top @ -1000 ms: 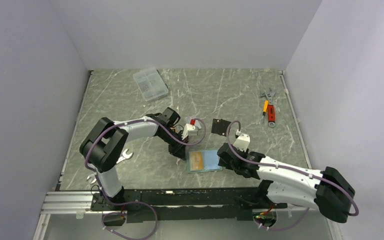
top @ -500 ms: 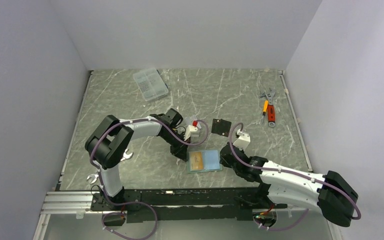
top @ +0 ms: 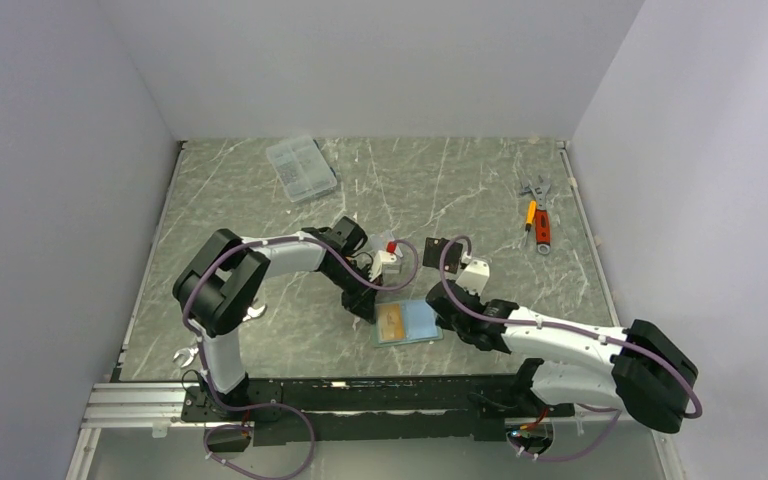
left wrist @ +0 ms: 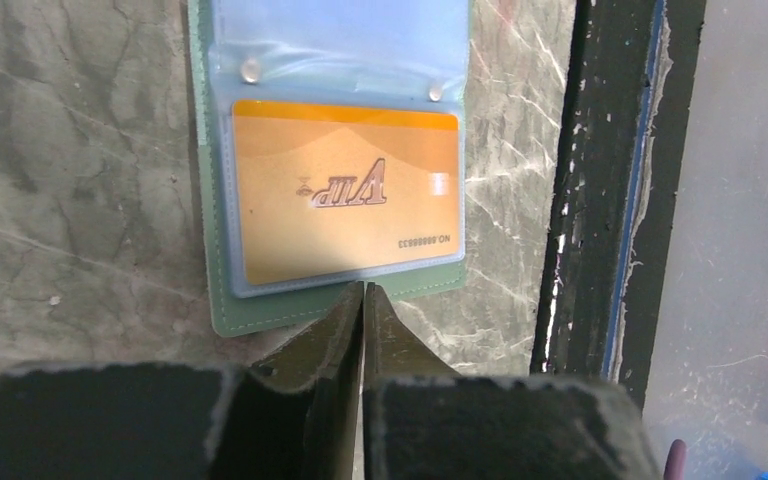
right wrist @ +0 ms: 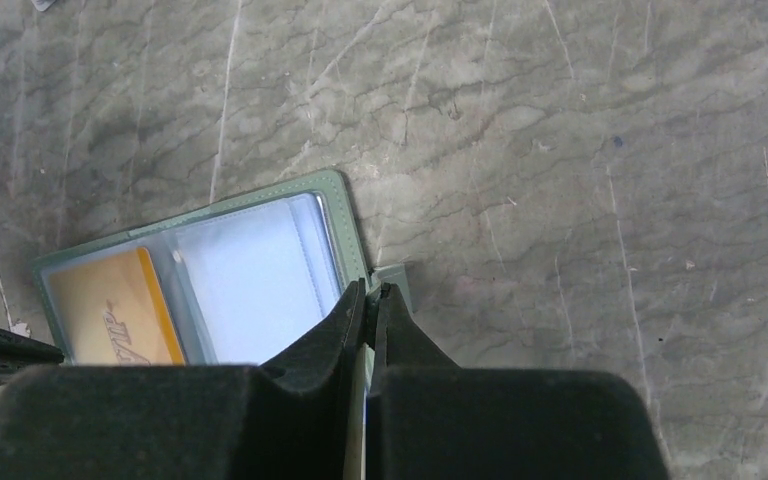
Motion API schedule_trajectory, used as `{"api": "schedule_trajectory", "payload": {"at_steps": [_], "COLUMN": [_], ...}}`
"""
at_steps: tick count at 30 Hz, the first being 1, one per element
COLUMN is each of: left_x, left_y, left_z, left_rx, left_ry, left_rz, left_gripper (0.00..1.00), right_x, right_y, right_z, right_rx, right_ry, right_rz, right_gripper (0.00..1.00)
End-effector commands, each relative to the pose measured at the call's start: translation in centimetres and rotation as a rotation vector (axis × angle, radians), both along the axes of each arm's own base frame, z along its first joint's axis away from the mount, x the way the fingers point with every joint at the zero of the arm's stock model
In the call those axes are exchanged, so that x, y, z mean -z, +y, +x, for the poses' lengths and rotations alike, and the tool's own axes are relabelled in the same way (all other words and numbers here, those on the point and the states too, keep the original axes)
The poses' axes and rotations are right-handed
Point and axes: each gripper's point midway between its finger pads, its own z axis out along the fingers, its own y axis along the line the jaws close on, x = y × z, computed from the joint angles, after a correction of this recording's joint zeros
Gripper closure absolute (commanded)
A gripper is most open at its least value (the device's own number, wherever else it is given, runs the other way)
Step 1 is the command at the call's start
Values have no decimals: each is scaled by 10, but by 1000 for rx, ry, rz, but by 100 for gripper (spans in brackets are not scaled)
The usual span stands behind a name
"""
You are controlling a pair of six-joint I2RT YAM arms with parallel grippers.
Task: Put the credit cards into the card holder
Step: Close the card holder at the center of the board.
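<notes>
Found the card holder (top: 409,322) lying open and flat on the table (top: 480,190), light blue inside facing up, between the two arms. Noted the orange-gold card (left wrist: 350,190) already seated in the clear sleeve on the left half. Could not locate the silvery-white card in any view; cannot tell from the pale right-hand sleeve whether filled or empty. Recorded the left gripper (left wrist: 362,292) with jaws drawn together, tips bearing on the green border just outside the orange-gold card's long edge; no sign of anything carried. Recorded the right gripper (right wrist: 370,290) likewise closed, tips at the opposite edge, just beside the snap tab (right wrist: 397,285). Judged the step in hand as steadying the holder at both ends ahead of further loading. Recommend keeping downward pressure light and even, staying on the border and off the sleeve mouth, and avoiding any sideways drag liable to skew or fold the holder.
</notes>
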Motion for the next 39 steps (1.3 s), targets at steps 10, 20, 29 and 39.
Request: {"api": "schedule_trajectory", "payload": {"at_steps": [10, 20, 29, 39], "left_x": [-44, -70, -86, -97], "left_y": [-20, 5, 40, 76], "left_z": [-3, 18, 36, 42], "left_rx": [68, 18, -50, -78], "left_ry": [37, 3, -41, -4], "left_rz": [-159, -189, -197, -226], "left_gripper": [92, 91, 91, 91], "right_x": [-42, -73, -97, -80], "right_y": [19, 35, 85, 162], "right_z": [-7, -5, -5, -20], "right_rx": [-49, -129, -274, -553], "right_ry": [-79, -114, -119, -33], "right_rz": [226, 253, 199, 68], "right_gripper": [100, 100, 100, 100]}}
